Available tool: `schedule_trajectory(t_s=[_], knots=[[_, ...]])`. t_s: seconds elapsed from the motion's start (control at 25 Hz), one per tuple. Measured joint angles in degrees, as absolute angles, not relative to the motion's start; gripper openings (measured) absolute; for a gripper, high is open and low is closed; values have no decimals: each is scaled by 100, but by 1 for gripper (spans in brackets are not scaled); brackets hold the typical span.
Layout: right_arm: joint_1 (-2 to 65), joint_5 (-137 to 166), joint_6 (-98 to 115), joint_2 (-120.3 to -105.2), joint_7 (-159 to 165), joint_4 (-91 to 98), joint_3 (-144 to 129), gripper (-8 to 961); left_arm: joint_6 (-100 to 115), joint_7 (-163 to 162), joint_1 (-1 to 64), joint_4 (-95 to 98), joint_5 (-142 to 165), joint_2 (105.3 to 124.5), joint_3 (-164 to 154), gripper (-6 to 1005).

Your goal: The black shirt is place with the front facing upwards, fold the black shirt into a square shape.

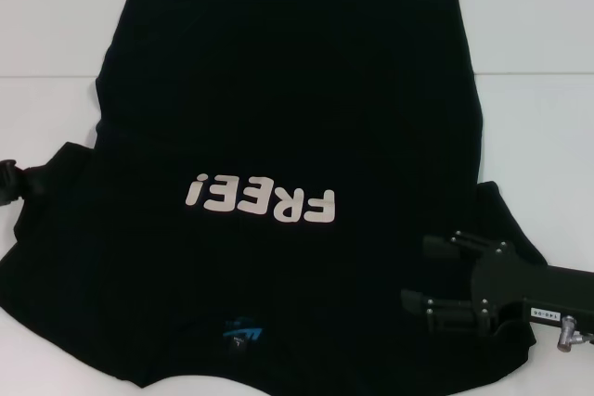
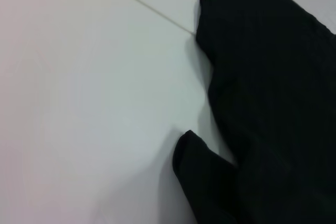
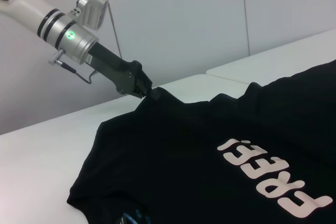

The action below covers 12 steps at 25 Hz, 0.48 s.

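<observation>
The black shirt (image 1: pixel 297 118) lies spread on the white table with its front up, the white letters "FREE!" (image 1: pixel 262 199) on the chest and a small blue logo (image 1: pixel 243 331) near the collar at the near edge. At the shirt's left sleeve, my left gripper (image 1: pixel 9 183) is shut on the sleeve tip; the right wrist view shows that gripper (image 3: pixel 146 88) pinching the cloth into a small raised peak. My right gripper (image 1: pixel 422 274) hovers open over the right sleeve, holding nothing. The left wrist view shows only the shirt (image 2: pixel 273 103) edge on the table.
The white table (image 1: pixel 56 44) has a seam line (image 1: pixel 46 74) running across behind the sleeves. The shirt's hem reaches the far part of the table. A pale wall (image 3: pixel 184 19) stands behind the table's left side.
</observation>
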State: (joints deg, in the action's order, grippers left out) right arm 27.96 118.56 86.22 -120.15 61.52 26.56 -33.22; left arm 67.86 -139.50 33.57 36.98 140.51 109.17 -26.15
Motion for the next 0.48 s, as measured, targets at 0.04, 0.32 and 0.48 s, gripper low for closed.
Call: schedule_trajectory(t_s=[0.04,0.32,0.48], knots=[[2795,11856,8622,-12015,6152,2655,-3322,925,6789,-13948,3360,3723,14048,10920,-2605,35],[2795,11857,8623,-12015,6153,2654,-3322,925,7021,-14064,3333,4304,13900,10972,-2579,26],[2799,11856,8623,-12015,6152,2654,-3322,925,7253,-14207,3363,4623,13842,10929,-2581,26]])
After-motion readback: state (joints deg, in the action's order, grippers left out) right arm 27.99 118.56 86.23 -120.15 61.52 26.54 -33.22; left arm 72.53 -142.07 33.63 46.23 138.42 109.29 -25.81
